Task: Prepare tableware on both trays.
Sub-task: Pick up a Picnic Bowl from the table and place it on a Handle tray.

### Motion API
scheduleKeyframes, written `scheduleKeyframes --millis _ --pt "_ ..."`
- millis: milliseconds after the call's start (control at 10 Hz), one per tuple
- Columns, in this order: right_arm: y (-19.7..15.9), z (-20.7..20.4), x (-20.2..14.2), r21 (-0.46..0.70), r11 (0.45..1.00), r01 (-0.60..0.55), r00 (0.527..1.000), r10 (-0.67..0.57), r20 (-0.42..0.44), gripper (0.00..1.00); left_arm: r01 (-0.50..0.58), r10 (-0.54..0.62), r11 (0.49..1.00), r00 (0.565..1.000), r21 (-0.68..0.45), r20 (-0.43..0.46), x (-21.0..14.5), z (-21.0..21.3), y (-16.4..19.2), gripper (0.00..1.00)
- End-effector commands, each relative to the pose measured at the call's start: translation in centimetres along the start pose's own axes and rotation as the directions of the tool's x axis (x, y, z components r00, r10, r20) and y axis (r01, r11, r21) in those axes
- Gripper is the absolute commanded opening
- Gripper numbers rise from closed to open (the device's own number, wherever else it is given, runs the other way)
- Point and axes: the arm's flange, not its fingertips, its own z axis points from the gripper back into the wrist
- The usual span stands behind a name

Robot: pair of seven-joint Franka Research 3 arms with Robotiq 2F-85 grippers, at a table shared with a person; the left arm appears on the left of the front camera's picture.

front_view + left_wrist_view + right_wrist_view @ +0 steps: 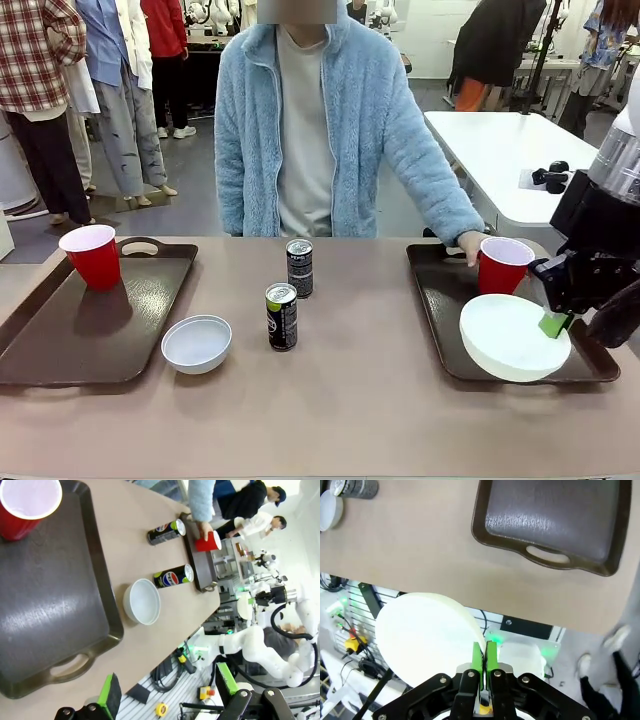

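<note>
Pinching the tilted white bowl by its rim is the right end effector.

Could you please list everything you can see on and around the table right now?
Trays: two, dark brown; left tray and right tray, at opposite ends of the table.
Cups: two, red; left cup on the left tray, right cup on the right tray.
Bowls: two, white; resting bowl on the table beside the left tray, tilted bowl over the right tray.
Cans: two, dark; far can and near can, on the table between the trays.
Table: one, tan.
Person's hand: one, touching the right cup.
Left gripper: open, by the left tray.
Right gripper: shut on the tilted bowl's rim.
</note>
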Motion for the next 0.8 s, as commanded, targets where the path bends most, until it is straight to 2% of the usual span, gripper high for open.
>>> scheduleKeyframes --millis 0,200,300,400,700 --pt "-1.5 -4.8 -1.9 0.032 0.999 0.036 0.999 -0.036 -0.002 0.00 0.006 -0.006 1.000 1.000 -0.015 0.005 0.0 0.2 0.0 1.00" --pt "-1.8 -4.8 -1.4 0.034 0.997 0.068 0.998 -0.069 0.009 0.00 0.006 -0.006 1.000 1.000 -0.015 0.005 0.0 0.2 0.0 1.00" --pt "-3.8 -4.8 0.2 0.043 0.982 0.182 0.982 -0.184 0.044 0.00 0.006 -0.006 1.000 1.000 -0.015 0.005 0.0 0.2 0.0 1.00" --pt "-6.3 -5.0 2.0 0.092 0.962 0.258 0.964 -0.262 0.037 0.00 0.006 -0.006 1.000 1.000 -0.015 0.005 0.0 0.2 0.0 1.00" --pt "-10.4 -5.6 4.7 0.107 0.925 0.365 0.928 -0.371 0.035 0.00 0.006 -0.006 1.000 1.000 -0.015 0.005 0.0 0.2 0.0 1.00"
